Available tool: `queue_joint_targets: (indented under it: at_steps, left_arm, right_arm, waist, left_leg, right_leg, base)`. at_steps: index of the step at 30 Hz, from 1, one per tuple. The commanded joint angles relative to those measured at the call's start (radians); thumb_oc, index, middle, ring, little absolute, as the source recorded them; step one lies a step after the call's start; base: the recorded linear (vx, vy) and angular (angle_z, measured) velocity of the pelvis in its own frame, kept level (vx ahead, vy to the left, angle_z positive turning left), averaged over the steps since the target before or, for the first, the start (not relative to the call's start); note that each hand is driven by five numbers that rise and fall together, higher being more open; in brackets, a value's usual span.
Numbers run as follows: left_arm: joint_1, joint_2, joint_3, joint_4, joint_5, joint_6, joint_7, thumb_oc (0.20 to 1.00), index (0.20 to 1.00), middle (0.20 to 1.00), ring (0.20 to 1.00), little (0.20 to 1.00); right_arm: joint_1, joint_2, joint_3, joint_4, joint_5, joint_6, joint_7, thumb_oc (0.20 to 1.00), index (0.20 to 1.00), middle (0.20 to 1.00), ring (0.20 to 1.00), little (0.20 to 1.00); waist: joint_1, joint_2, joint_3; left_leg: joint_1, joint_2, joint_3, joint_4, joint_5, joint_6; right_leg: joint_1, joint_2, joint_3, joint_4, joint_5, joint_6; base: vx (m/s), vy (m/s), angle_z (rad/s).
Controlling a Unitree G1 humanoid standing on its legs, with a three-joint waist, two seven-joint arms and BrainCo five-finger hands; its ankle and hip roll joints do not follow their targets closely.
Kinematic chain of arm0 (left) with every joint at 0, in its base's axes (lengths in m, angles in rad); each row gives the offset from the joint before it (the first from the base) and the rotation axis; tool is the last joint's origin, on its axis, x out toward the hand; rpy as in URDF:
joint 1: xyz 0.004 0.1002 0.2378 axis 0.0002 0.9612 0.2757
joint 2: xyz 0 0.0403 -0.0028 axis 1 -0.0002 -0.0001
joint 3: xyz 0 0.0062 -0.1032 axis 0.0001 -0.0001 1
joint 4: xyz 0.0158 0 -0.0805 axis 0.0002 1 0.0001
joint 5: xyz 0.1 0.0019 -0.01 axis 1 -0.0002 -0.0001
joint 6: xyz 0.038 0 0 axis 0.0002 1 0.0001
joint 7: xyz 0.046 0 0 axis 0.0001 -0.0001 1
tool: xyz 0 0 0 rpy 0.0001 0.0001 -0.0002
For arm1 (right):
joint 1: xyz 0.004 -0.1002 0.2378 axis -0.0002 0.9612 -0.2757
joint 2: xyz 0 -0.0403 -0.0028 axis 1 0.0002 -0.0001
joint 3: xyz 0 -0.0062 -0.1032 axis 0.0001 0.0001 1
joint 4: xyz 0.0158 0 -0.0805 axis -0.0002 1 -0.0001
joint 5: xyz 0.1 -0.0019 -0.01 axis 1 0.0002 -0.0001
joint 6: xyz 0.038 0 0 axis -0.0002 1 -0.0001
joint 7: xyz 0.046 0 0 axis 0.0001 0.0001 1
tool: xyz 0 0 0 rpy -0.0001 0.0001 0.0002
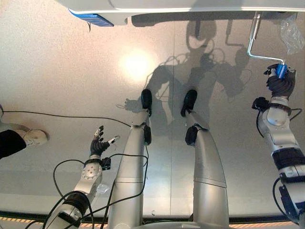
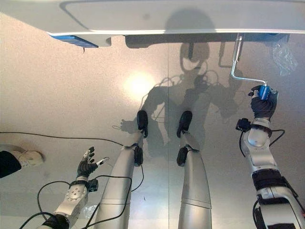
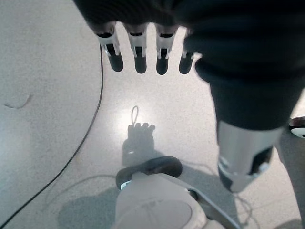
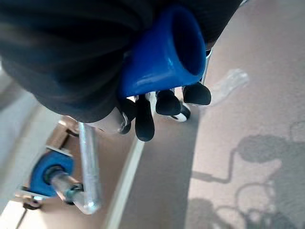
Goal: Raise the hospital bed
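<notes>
The foot end of the white hospital bed (image 1: 157,5) runs along the top of the eye views, with a blue corner bumper (image 1: 93,19) at its left. A silver crank (image 1: 253,45) hangs from under the bed at the right and ends in a blue handle (image 1: 281,70). My right hand (image 2: 263,106) is shut on that blue handle (image 4: 159,55), fingers curled round it. The crank's metal rod (image 4: 89,167) runs back to a blue fitting (image 4: 47,174). My left hand (image 1: 98,144) hangs low at the left with straight fingers (image 3: 138,52), holding nothing.
A person's white shoe (image 1: 34,137) and dark trouser leg stand at the left edge. A crumpled clear plastic bag (image 1: 291,33) lies on the floor by the bed at the right. A yellow striped line (image 1: 28,220) marks the floor at the near edge. Pale speckled floor lies between.
</notes>
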Motion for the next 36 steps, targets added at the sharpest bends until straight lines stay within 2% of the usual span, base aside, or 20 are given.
queue_joint_targets:
  at_steps: [1,3,5,6,7,10,12,13,20,22,24,28,31,33,36]
  left_arm:
    - [0.134,-0.032,0.014,0.025,-0.044,-0.008,0.021,1.0,1.0,1.0,1.0,1.0]
    - [0.143,-0.033,0.009,0.027,-0.048,0.0,0.02,1.0,1.0,1.0,1.0,1.0]
    - [0.144,-0.032,0.01,0.027,-0.048,0.0,0.02,1.0,1.0,1.0,1.0,1.0]
    - [0.151,-0.031,0.006,0.038,-0.05,0.01,0.017,1.0,1.0,1.0,1.0,1.0]
    - [0.152,-0.031,0.007,0.038,-0.05,0.01,0.017,1.0,1.0,1.0,1.0,1.0]
    - [0.16,-0.032,-0.005,0.042,-0.056,0.019,0.009,1.0,1.0,1.0,1.0,1.0]
    - [0.16,-0.035,-0.008,0.045,-0.058,0.021,0.006,1.0,1.0,1.0,1.0,1.0]
    - [0.157,-0.038,-0.017,0.055,-0.063,0.026,0.009,1.0,1.0,1.0,1.0,1.0]
    - [0.147,-0.042,-0.023,0.069,-0.062,0.035,0.021,1.0,1.0,1.0,1.0,1.0]
    - [0.135,-0.041,-0.028,0.078,-0.059,0.038,0.028,1.0,1.0,1.0,1.0,1.0]
    - [0.128,-0.036,-0.03,0.083,-0.05,0.041,0.03,1.0,1.0,1.0,1.0,1.0]
    - [0.105,-0.03,-0.034,0.091,-0.047,0.039,0.036,1.0,1.0,1.0,1.0,1.0]
    - [0.083,-0.031,-0.033,0.106,-0.039,0.037,0.038,1.0,1.0,1.0,1.0,1.0]
    - [0.072,-0.032,-0.032,0.11,-0.029,0.032,0.034,1.0,1.0,1.0,1.0,1.0]
    - [0.058,-0.037,-0.037,0.12,-0.032,0.025,0.027,1.0,1.0,1.0,1.0,1.0]
  right_arm:
    - [0.059,0.058,-0.172,-0.358,0.091,-0.303,-0.081,0.2,0.2,0.2,0.2,0.2]
    - [0.079,0.088,-0.123,-0.46,0.147,-0.323,-0.014,0.2,0.2,0.2,0.2,0.2]
    - [0.081,0.089,-0.124,-0.462,0.151,-0.322,-0.01,0.2,0.2,0.2,0.2,0.2]
    - [0.11,0.102,-0.031,-0.587,0.213,-0.321,0.085,0.2,0.2,0.2,0.2,0.2]
    - [0.111,0.102,-0.031,-0.587,0.216,-0.321,0.089,0.2,0.2,0.2,0.2,0.2]
    - [0.097,0.089,0.121,-0.691,0.295,-0.298,0.203,0.2,0.2,0.2,0.2,0.2]
    - [0.088,0.085,0.148,-0.705,0.304,-0.292,0.219,0.2,0.2,0.2,0.2,0.2]
    - [0.051,0.095,0.223,-0.718,0.351,-0.287,0.261,0.2,0.2,0.2,0.2,0.2]
    - [-0.076,0.123,0.373,-0.747,0.319,-0.254,0.257,0.2,0.2,0.2,0.2,0.2]
    - [-0.164,0.144,0.445,-0.736,0.257,-0.225,0.23,0.2,0.2,0.2,0.2,0.2]
    - [-0.239,0.151,0.492,-0.709,0.171,-0.188,0.199,0.2,0.2,0.2,0.2,0.2]
    - [-0.412,0.228,0.61,-0.546,0.053,-0.109,0.177,0.2,0.2,0.2,0.2,0.2]
    - [-0.528,0.289,0.682,-0.34,-0.068,-0.033,0.163,0.2,0.2,0.2,0.2,0.2]
    - [-0.61,0.356,0.724,-0.125,-0.152,0.016,0.147,0.2,0.2,0.2,0.2,0.2]
    - [-0.669,0.424,0.74,0.054,-0.188,0.039,0.133,0.2,0.2,0.2,0.2,0.2]
  waist:
    - [-0.017,0.033,-0.028]
    - [-0.017,0.028,-0.028]
    - [-0.018,0.027,-0.028]
    - [-0.017,0.022,-0.029]
    - [-0.018,0.021,-0.029]
    - [-0.008,0.021,-0.029]
    - [-0.008,0.02,-0.029]
    - [0.0,0.023,-0.029]
    - [0.014,0.024,-0.029]
    - [0.024,0.024,-0.029]
    - [0.03,0.024,-0.029]
    - [0.051,0.026,-0.029]
    - [0.067,0.03,-0.029]
    - [0.083,0.038,-0.029]
    - [0.093,0.042,-0.029]
  left_leg:
    - [0.034,-0.001,-0.03,-0.044,0.005,-0.064]
    - [0.034,0.002,-0.029,-0.045,0.006,-0.062]
    - [0.034,0.001,-0.029,-0.045,0.006,-0.062]
    - [0.033,0.003,-0.028,-0.042,0.011,-0.061]
    - [0.033,0.003,-0.028,-0.042,0.011,-0.061]
    - [0.037,0.005,-0.024,-0.049,0.018,-0.062]
    - [0.039,0.005,-0.024,-0.052,0.02,-0.062]
    - [0.045,0.006,-0.023,-0.057,0.023,-0.062]
    - [0.059,0.006,-0.025,-0.068,0.025,-0.062]
    - [0.06,0.006,-0.025,-0.063,0.023,-0.061]
    - [0.062,0.006,-0.024,-0.066,0.022,-0.061]
    - [0.064,0.006,-0.023,-0.066,0.021,-0.06]
    - [0.064,0.006,-0.025,-0.061,0.02,-0.059]
    - [0.06,0.004,-0.025,-0.057,0.019,-0.058]
    - [0.055,0.001,-0.026,-0.052,0.02,-0.058]
  right_leg:
    - [0.022,0.022,-0.012,0.08,-0.035,0.036]
    - [0.024,0.022,-0.014,0.077,-0.031,0.039]
    - [0.024,0.022,-0.014,0.077,-0.031,0.039]
    - [0.027,0.022,-0.016,0.073,-0.027,0.04]
    - [0.027,0.022,-0.017,0.073,-0.027,0.04]
    - [0.034,0.021,-0.02,0.061,-0.017,0.042]
    - [0.037,0.02,-0.022,0.059,-0.016,0.043]
    - [0.043,0.018,-0.023,0.053,-0.011,0.045]
    - [0.057,0.015,-0.026,0.046,-0.008,0.049]
    - [0.058,0.012,-0.026,0.045,-0.008,0.048]
    - [0.061,0.011,-0.026,0.044,-0.008,0.048]
    - [0.064,0.007,-0.025,0.038,-0.008,0.046]
    - [0.062,0.004,-0.026,0.044,-0.012,0.043]
    - [0.058,0.002,-0.027,0.053,-0.016,0.04]
    - [0.052,0.0,-0.027,0.058,-0.016,0.038]
  base:
    - [0.0,0.0,0.0]
    - [0.0,0.0,0.0]
    - [0.0,0.003,-0.02]
    - [0.0,0.0,0.0]
    - [-0.01,0.01,-0.04]
    - [-0.01,0.012,-0.04]
    - [0.0,0.0,0.0]
    - [0.0,0.0,0.0]
    - [0.0,0.003,-0.02]
    - [0.01,0.006,-0.02]
    - [0.01,-0.001,-0.04]
    - [0.01,0.008,-0.05]
    - [0.01,0.005,-0.06]
    - [0.0,0.0,0.0]
    - [0.0,0.008,-0.02]
